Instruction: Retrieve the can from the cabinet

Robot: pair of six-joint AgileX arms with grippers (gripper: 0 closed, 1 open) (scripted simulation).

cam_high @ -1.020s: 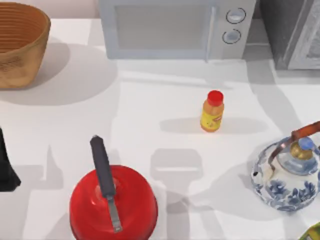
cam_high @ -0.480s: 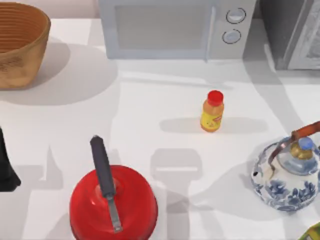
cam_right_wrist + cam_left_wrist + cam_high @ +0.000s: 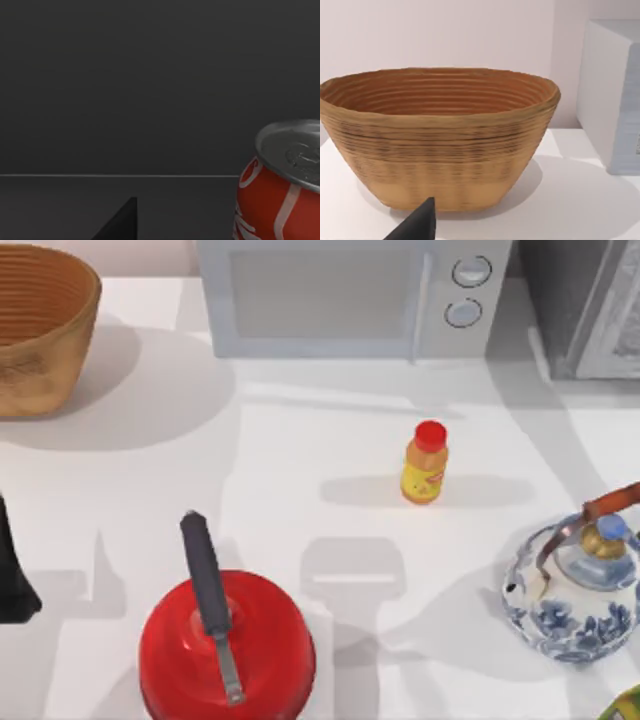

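A red can (image 3: 280,185) with a silver top stands upright on the dark shelf inside the cabinet, in the right wrist view. One dark fingertip (image 3: 120,222) of my right gripper shows low in that view, apart from the can and off to its side. In the top view the grey cabinet (image 3: 590,310) stands at the table's back right corner. My left arm (image 3: 12,570) is parked at the table's left edge. Its fingertip (image 3: 417,225) points toward the wicker basket.
A wicker basket (image 3: 40,330) sits at the back left and a microwave (image 3: 350,295) at the back middle. A small orange bottle (image 3: 425,465) stands mid-table. A red pan (image 3: 228,645) sits at the front and a blue-white teapot (image 3: 575,590) at the right.
Nothing on the table has moved. Only the shadows on the tabletop shift slightly.
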